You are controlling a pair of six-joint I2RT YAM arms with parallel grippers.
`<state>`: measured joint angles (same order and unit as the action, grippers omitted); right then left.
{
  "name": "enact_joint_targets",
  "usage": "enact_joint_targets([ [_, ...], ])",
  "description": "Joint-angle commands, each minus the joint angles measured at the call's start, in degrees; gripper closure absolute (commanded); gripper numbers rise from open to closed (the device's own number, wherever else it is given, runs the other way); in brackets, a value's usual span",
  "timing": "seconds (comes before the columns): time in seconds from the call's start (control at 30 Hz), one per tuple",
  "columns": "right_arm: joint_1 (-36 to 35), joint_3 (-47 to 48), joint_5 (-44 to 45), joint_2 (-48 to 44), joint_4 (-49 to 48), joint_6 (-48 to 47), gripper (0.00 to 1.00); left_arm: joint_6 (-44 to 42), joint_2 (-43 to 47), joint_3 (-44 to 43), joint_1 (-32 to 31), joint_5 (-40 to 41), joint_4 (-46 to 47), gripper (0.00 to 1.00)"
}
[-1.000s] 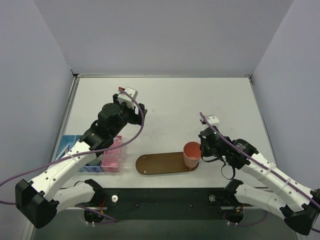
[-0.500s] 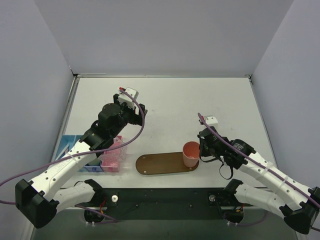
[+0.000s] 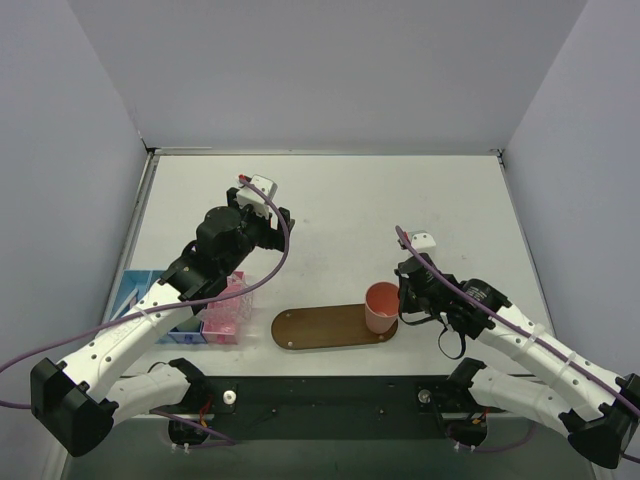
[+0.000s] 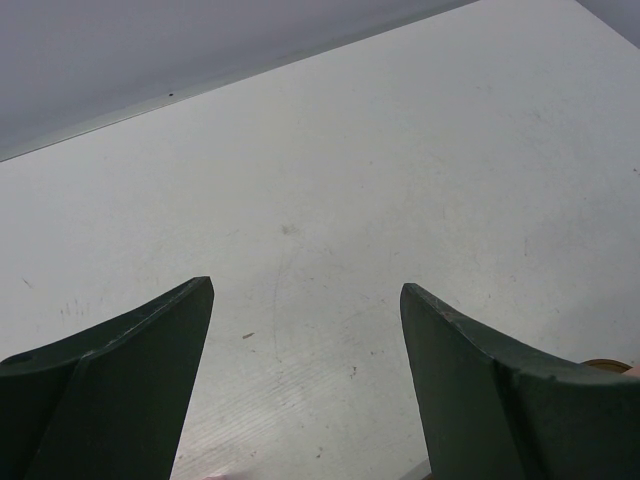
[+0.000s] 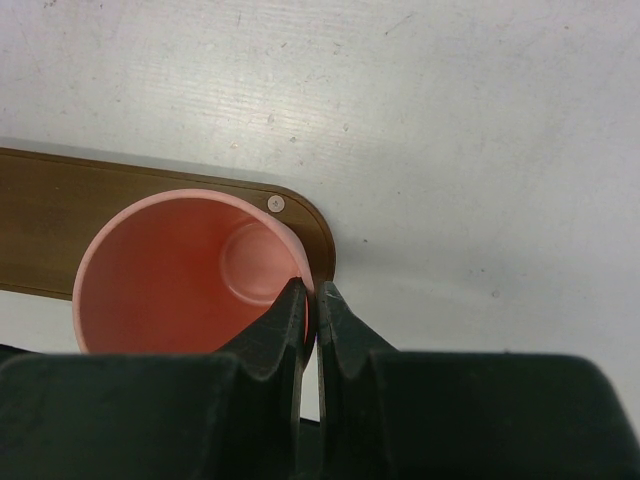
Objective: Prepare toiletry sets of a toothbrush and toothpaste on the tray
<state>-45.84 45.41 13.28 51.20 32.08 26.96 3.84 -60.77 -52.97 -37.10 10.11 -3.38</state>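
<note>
Tray [image 3: 320,327] is the brown wooden board that lies on the big white table [image 3: 400,200], near the front edge and between the two arms. Most of its top is bare. No toothbrush and no toothpaste is on it, so no set is ready. To its left sit a pink bin [image 3: 228,310] and a blue bin [image 3: 135,290], partly under the left arm, and I cannot see what is inside them. I cannot find the toothbrush in any view. A pink cup [image 3: 382,305] is at the right end of the tray, open side up and with nothing in it. I cannot tell if it stands on the wood or hangs just over it. The right claw [image 5: 307,290] pinches the cup's rim, one finger inside and one outside, pressed almost together on the thin wall. The left claw [image 4: 305,290] is spread wide over bare table, well away from the tray, and holds nothing. I think the job has only just begun: a cup is being put in place, and the brush and paste are left to fetch.
</note>
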Motion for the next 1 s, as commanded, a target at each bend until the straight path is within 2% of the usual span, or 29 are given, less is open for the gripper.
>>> enact_joint_targets([
  [0.0,-0.47,-0.32,1.58,-0.75,1.76,-0.33,1.0,-0.5,0.22,-2.31,-0.34,0.44,0.92,0.14],
  [0.47,-0.47,-0.76,1.49,-1.37,2.55,-0.42,0.99,-0.41,0.13,-2.31,-0.34,0.26,0.92,0.14],
  [0.97,-0.56,0.99,0.96,-1.1,2.64,-0.33,0.63,-0.58,0.3,-2.57,-0.34,0.18,0.57,0.14],
])
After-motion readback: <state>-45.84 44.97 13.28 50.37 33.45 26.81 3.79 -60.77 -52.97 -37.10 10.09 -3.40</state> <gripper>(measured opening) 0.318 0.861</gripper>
